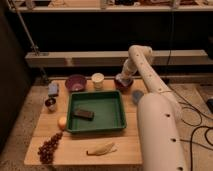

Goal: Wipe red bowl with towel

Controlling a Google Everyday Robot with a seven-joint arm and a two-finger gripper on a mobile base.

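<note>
The red bowl (123, 86) stands at the far right of the wooden table (80, 150), next to a white cup (98, 80). My gripper (123, 78) reaches down from the white arm (145, 70) and sits right over the bowl's opening, covering most of its inside. A pale patch at the gripper's tip, inside the bowl, looks like the towel (120, 78); most of it is hidden by the gripper.
A green tray (96, 126) with a black object (83, 114) fills the table's middle. A purple bowl (75, 82), a blue item (53, 89) and a metal cup (50, 103) stand at the left. An orange fruit (62, 122), grapes (49, 147) and a banana (102, 148) lie near the front. A grey-blue object (137, 96) sits by the arm.
</note>
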